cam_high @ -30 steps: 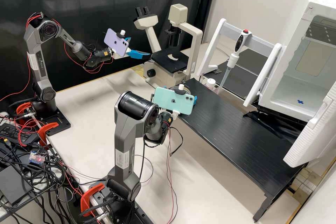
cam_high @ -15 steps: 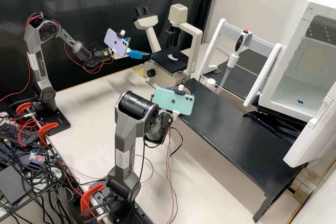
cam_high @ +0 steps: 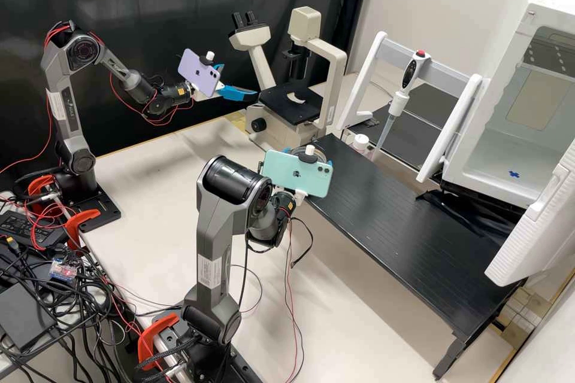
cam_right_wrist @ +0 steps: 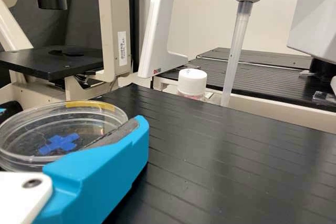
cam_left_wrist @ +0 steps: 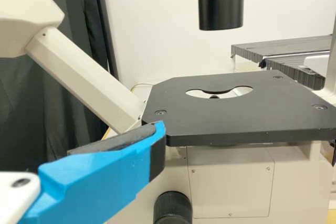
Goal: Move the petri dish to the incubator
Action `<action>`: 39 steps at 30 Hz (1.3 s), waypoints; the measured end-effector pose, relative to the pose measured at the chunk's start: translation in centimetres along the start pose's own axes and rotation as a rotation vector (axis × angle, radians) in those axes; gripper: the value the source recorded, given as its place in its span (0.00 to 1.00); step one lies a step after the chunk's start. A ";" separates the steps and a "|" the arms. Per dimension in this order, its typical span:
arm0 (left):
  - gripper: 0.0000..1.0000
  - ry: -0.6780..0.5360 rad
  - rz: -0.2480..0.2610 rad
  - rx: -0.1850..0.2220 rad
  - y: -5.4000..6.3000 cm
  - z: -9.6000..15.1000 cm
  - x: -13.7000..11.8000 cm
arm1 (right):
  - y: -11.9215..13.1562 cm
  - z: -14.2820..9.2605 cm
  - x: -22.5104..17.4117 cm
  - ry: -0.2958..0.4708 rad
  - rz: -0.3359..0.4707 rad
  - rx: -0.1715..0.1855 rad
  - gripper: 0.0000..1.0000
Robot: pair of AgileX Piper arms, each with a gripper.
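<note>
In the high view, my right gripper (cam_high: 308,154), partly behind the mint phone, is at the black platform's far end, around the clear petri dish (cam_high: 316,152). The right wrist view shows my right gripper (cam_right_wrist: 71,124) shut on the petri dish (cam_right_wrist: 31,129), which bears a blue cross and a yellow strip; whether it touches the platform I cannot tell. My left gripper (cam_high: 239,79) stands open and empty in front of the microscope; in the left wrist view, a finger of my left gripper (cam_left_wrist: 105,174) is beside the stage. The white incubator (cam_high: 494,158) stands open at right, a blue cross on its floor.
The microscope (cam_high: 277,122) stands behind the black platform (cam_high: 395,227). A pipette (cam_high: 392,114) hangs on its white stand, near a white-capped bottle (cam_high: 360,142). The incubator door (cam_high: 533,224) juts over the platform's right end. Cables cover the left side.
The fingers of my right gripper have drawn inward onto the petri dish, and the blue finger to the right of the mint phone shows less. The left arm has kept still.
</note>
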 end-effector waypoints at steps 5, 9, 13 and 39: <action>1.00 0.000 0.000 0.000 0.0 0.0 0.0 | 0.0 0.1 0.0 -0.004 -0.001 0.004 0.00; 1.00 0.000 0.000 0.000 0.0 0.0 0.0 | 0.7 0.3 -0.2 -0.017 0.023 0.010 0.00; 1.00 0.000 0.000 0.000 0.0 0.0 0.0 | 1.6 0.6 -0.7 -0.038 0.051 0.014 0.00; 1.00 0.000 0.000 0.000 0.0 0.0 0.0 | 18.5 13.0 -3.1 -0.452 0.520 0.063 0.00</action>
